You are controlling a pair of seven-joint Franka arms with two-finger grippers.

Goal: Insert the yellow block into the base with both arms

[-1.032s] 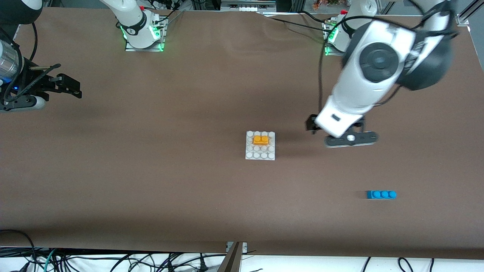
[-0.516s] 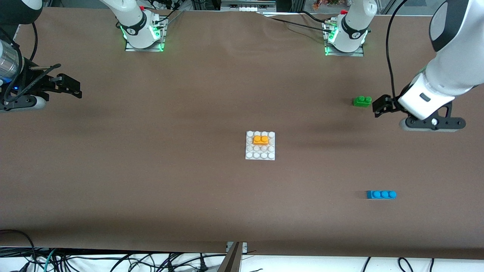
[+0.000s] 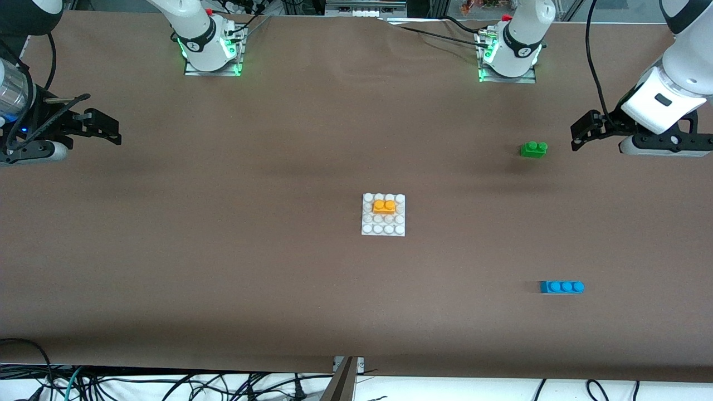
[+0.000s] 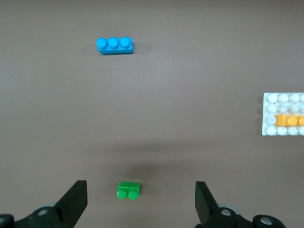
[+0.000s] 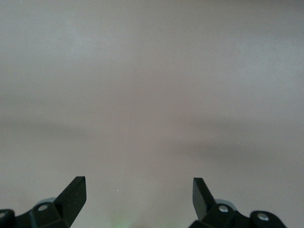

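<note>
The yellow block [image 3: 384,206] sits pressed on the white base [image 3: 383,227] at mid table, in the stud rows farther from the front camera. Both also show at the edge of the left wrist view: the block [image 4: 290,120] on the base [image 4: 275,102]. My left gripper [image 3: 582,135] is open and empty, raised at the left arm's end of the table beside the green brick; its fingers [image 4: 76,198] stand wide apart. My right gripper [image 3: 106,131] is open and empty, waiting at the right arm's end, over bare table [image 5: 139,194].
A green two-stud brick [image 3: 533,148] lies near the left gripper and shows in the left wrist view [image 4: 128,190]. A blue three-stud brick [image 3: 561,287] lies nearer the front camera, also in the left wrist view [image 4: 114,45]. The arm bases [image 3: 209,47] stand along the table's edge farthest from the camera.
My left arm has swung away from the base toward its own end of the table, uncovering the green brick. The yellow block stays on the base. The right arm has not moved.
</note>
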